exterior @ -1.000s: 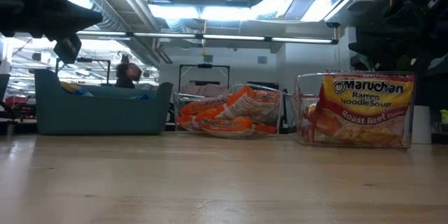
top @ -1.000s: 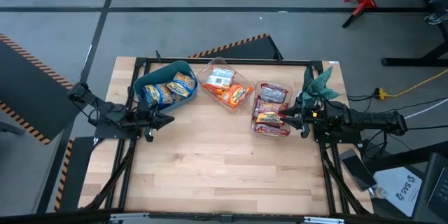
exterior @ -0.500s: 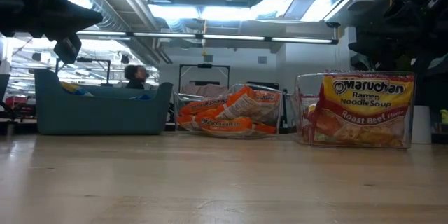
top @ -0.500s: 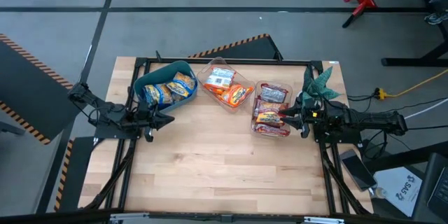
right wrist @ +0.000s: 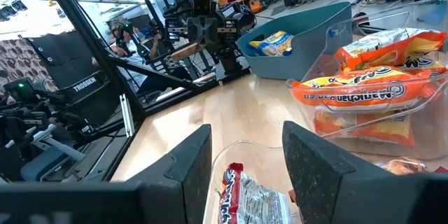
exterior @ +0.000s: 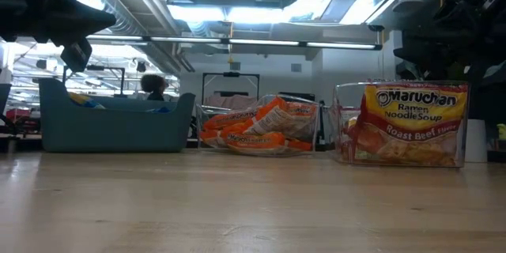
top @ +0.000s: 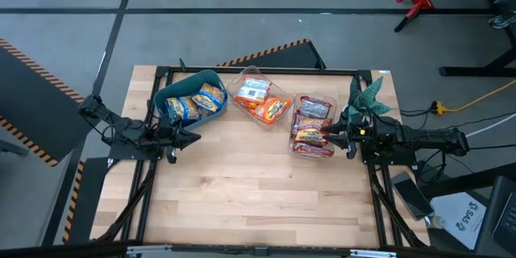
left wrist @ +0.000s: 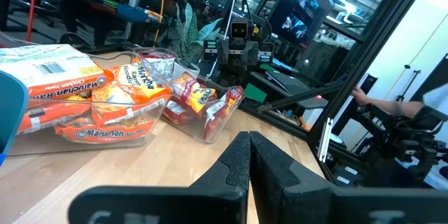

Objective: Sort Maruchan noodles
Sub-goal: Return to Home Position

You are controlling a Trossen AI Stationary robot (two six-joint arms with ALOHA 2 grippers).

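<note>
overhead, nothing has shifted in the last second: the left gripper (top: 192, 135) waits beside the teal bin (top: 173, 89), the right gripper (top: 326, 133) at the edge of the right clear container (top: 294, 141), and the maruchan noodles (top: 193, 103) lie binned by colour. low down, orange packs (exterior: 253, 134) and a roast beef pack (exterior: 411, 122) show through clear walls. left wrist: its fingers (left wrist: 238, 164) are pressed together. right wrist: fingers (right wrist: 189, 164) apart, holding nothing. sorting looks finished, arms parked.
</note>
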